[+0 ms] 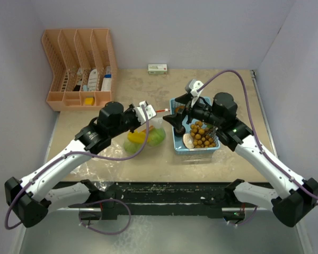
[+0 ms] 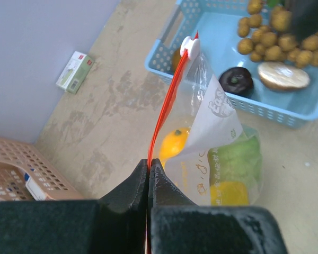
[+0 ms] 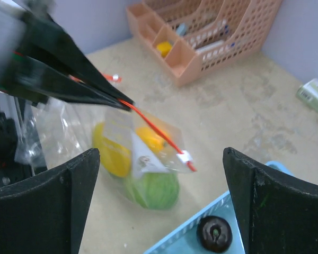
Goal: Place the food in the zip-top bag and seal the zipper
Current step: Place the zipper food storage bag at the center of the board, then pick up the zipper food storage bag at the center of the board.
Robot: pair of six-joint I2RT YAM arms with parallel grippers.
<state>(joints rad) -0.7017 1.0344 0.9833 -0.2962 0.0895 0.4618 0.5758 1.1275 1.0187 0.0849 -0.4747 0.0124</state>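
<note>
The clear zip-top bag hangs by its red zipper strip, with my left gripper shut on one end of the strip. The white slider sits at the far end. Inside the bag are an orange fruit, a yellow fruit and a green leafy piece. My right gripper stands open and empty just beyond the slider, over the near edge of the light blue tray. The tray holds a dark brown lump, a beige slice and brown balls.
An orange mesh organizer stands at the back left with small items in it. A small white and green box lies by the back wall. Walls close in the table on the left, back and right.
</note>
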